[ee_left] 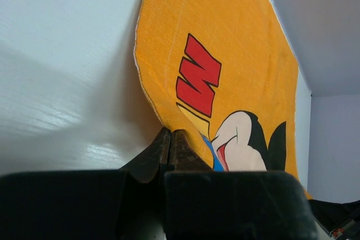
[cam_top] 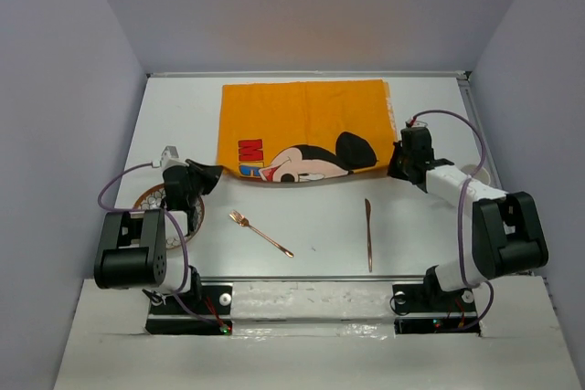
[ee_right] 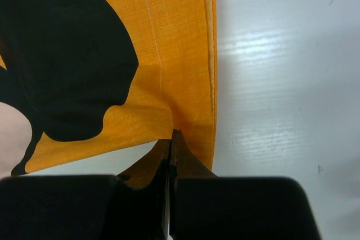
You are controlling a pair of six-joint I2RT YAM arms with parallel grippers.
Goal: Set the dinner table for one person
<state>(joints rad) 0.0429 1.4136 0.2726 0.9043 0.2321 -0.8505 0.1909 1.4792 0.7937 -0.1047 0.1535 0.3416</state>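
— Checking in: how far along are you?

— Early, I'd say. My left gripper [cam_top: 218,173] and right gripper [cam_top: 395,166] are each clamped tight on a near corner of the orange mat [cam_top: 302,125], with cloth pinched between fully closed fingers. Both wrist views show it: left [ee_left: 170,134], right [ee_right: 171,136]. Beyond the fingers the mat lies spread on the white table [cam_top: 320,262]. The edge strung between them sags and looks lifted a little.

— So the mat isn't placed?

— Not as I judge it. It sits far out from the bases, and nothing is on it. The fork [cam_top: 260,232] and knife [cam_top: 368,235] lie bare on the table behind the fingers, toward the bases and well apart from each other.

— Any dishes?

— A patterned dish [cam_top: 146,198] sits behind the left fingers, mostly hidden under that arm. I can't tell whether anything is in it. Outside the right fingers there's a pale round thing [cam_top: 473,172], maybe a cup, but it's too hidden to call.

— What's left, then?

— Settling the mat, then moving the dish, fork and knife onto or beside it.
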